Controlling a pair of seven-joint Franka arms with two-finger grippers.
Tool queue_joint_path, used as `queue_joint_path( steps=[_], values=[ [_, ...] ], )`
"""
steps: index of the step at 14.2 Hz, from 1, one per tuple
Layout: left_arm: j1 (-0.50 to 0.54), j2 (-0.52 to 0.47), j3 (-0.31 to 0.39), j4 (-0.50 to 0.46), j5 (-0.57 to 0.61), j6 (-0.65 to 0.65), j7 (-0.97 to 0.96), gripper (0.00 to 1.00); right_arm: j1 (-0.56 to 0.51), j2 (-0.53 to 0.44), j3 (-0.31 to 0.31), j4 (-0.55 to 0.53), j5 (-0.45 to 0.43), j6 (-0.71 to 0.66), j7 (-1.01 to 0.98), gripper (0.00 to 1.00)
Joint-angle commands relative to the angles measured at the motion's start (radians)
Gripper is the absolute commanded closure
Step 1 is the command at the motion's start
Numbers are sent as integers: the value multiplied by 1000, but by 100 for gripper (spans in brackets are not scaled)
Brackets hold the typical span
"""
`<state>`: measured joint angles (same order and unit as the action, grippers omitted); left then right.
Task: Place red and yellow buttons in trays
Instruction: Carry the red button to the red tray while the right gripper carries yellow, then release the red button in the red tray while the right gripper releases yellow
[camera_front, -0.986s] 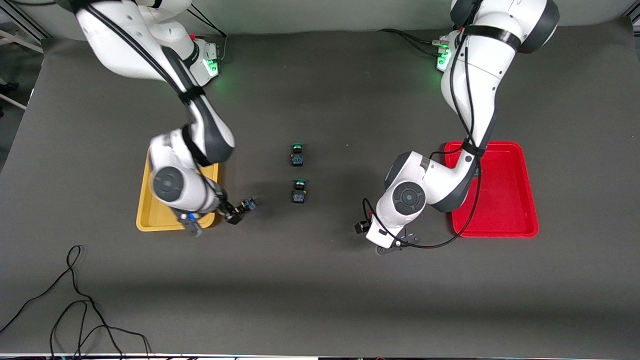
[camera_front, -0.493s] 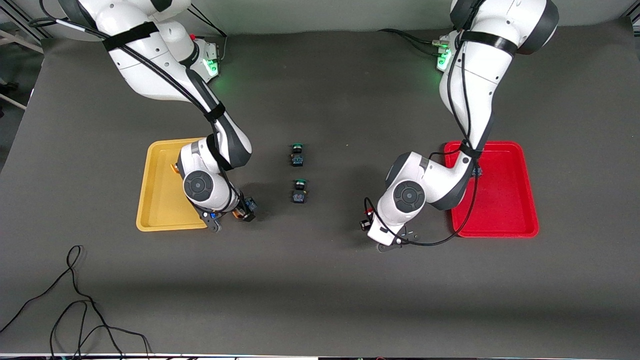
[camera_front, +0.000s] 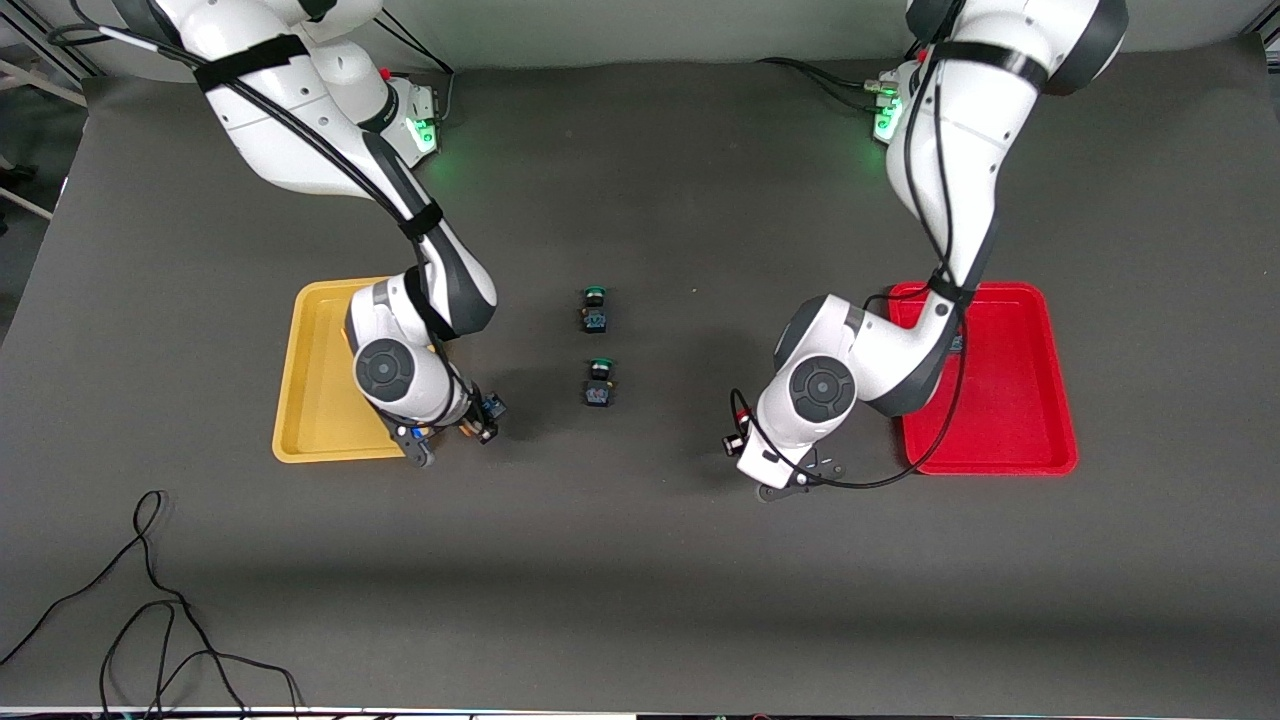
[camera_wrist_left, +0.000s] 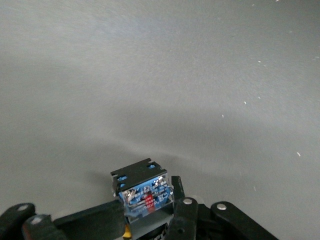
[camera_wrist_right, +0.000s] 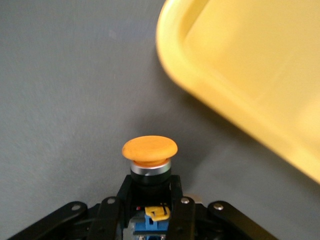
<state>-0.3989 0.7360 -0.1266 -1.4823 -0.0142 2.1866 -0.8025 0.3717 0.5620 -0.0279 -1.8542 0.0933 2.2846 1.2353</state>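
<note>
My right gripper (camera_front: 480, 422) is shut on a yellow button (camera_front: 470, 430) over the table, just beside the yellow tray (camera_front: 310, 370) at its corner nearest the front camera. In the right wrist view the orange-yellow cap (camera_wrist_right: 150, 148) sticks out past the fingers (camera_wrist_right: 176, 197), with the yellow tray's rim (camera_wrist_right: 210, 95) close by. My left gripper (camera_front: 735, 442) is closing on a red button (camera_front: 741, 421) over the bare table, short of the red tray (camera_front: 1010, 400). The left wrist view shows that button's dark and blue body (camera_wrist_left: 142, 186) between the fingers (camera_wrist_left: 178, 207).
Two green-capped switches (camera_front: 594, 309) (camera_front: 599, 383) stand mid-table between the trays. A small dark item (camera_front: 958, 343) lies in the red tray, mostly hidden by the left arm. Black cables (camera_front: 150, 600) lie near the front edge at the right arm's end.
The right arm has lowered its gripper to the yellow button. The left gripper has stayed about where it was, at the red button.
</note>
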Motion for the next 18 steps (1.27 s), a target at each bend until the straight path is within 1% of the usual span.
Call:
queue_joint_path(
  steps=[1, 2, 3, 5, 6, 7, 8, 9, 11, 13, 14, 15, 16, 18],
  values=[
    [28, -111, 1, -7, -19, -153, -3, 100, -83, -176, -1, -2, 14, -204, -104, 100],
    [47, -153, 1, -7, -32, -213, 20, 100, -115, -230, -4, -11, 14, -250, -162, 100],
    [73, -197, 1, -7, -47, -288, 81, 100, -138, -270, -32, -25, 14, -282, -234, 100],
    [153, -288, 5, -19, -81, -451, 228, 100, -142, -307, -143, -71, 16, -294, -408, 100],
    [202, -321, 8, -32, -76, -511, 296, 100, -142, -307, -180, -103, 40, -277, -480, 100],
    [253, -342, 10, -47, -69, -557, 372, 100, -142, -297, -204, -138, 90, -234, -537, 100],
    [312, -355, 12, -74, -67, -574, 466, 100, -142, -272, -211, -170, 112, -194, -562, 100],
    [374, -359, 12, -102, -66, -568, 549, 100, -142, -228, -211, -186, 115, -135, -569, 100],
    [445, -348, 12, -165, -23, -509, 669, 100, -137, -173, -211, -195, 129, -77, -570, 100],
    [495, -339, 13, -270, -1, -351, 736, 100, -135, -142, -211, -197, 143, -54, -570, 99],
    [506, -320, 13, -320, -1, -255, 758, 100, -135, -136, -211, -195, 144, -51, -570, 86],
    [514, -301, 15, -357, 5, -172, 778, 100, -134, -131, -211, -194, 149, -50, -560, 52],
    [528, -281, 15, -384, 10, -109, 790, 100, -134, -129, -211, -191, 154, -50, -557, 1],
    [545, -244, 16, -436, 13, 8, 821, 100, -135, -149, -213, -186, 154, -60, -556, 0]
  ],
)
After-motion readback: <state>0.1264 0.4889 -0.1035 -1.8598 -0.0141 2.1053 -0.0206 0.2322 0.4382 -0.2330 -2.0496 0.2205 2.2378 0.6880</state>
